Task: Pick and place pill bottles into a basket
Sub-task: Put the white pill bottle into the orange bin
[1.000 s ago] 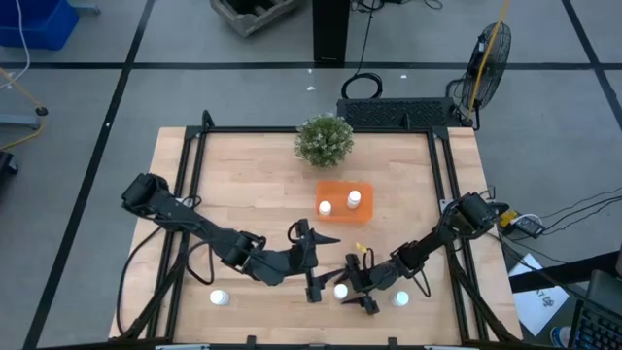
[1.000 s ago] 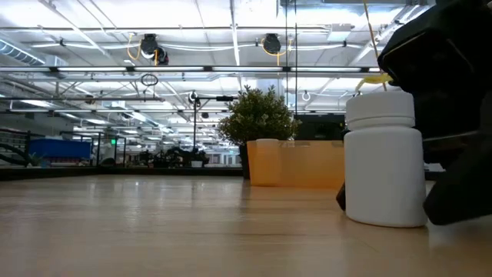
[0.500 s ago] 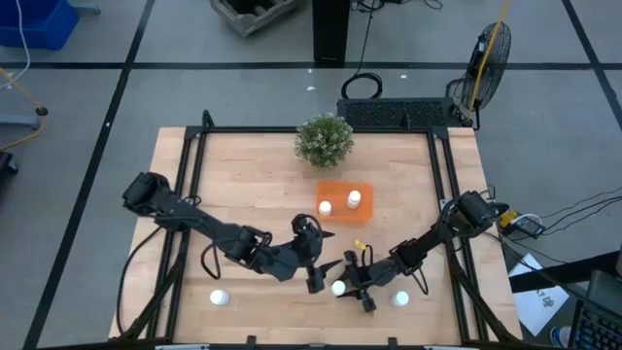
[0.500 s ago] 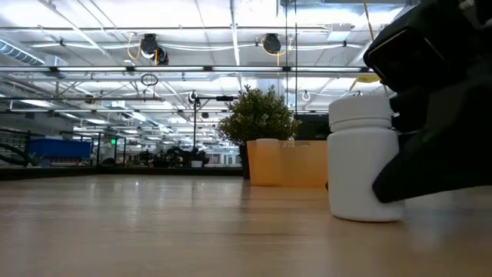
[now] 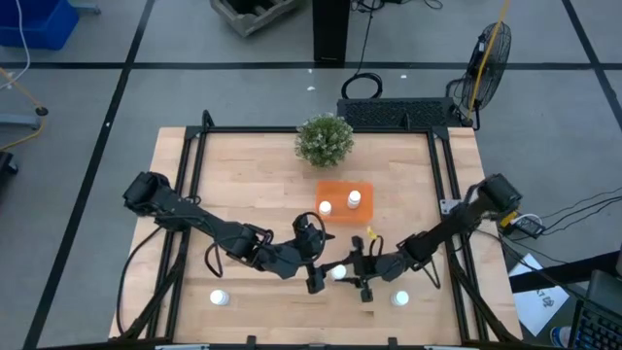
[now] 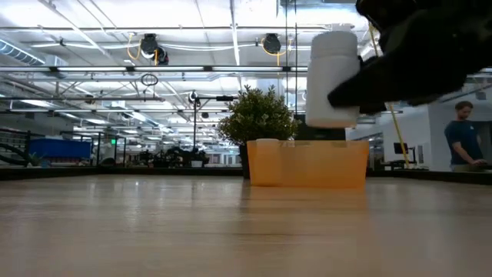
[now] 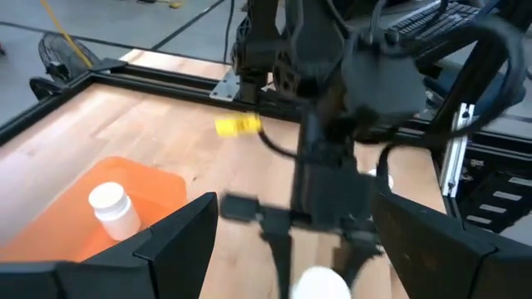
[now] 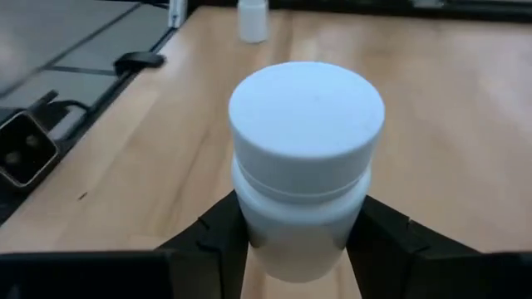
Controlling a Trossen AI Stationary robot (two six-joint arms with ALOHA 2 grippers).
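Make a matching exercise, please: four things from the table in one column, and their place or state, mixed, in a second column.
1. right pincer
2. left pincer
3. basket
4. plant

a. holds two bottles
b. open, beside the lifted bottle
c. at the table's far edge
d. shut on a pill bottle, raised off the table

Pairs: 1-d, 2-b, 3-a, 4-c

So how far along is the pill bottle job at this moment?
Done: two pill bottles stand in the orange basket. In hand: the right gripper is shut on a third bottle, lifted clear of the table, as the low view shows. Left: two bottles on the table, one near the front left and one front right. The left gripper waits open beside the lifted bottle.
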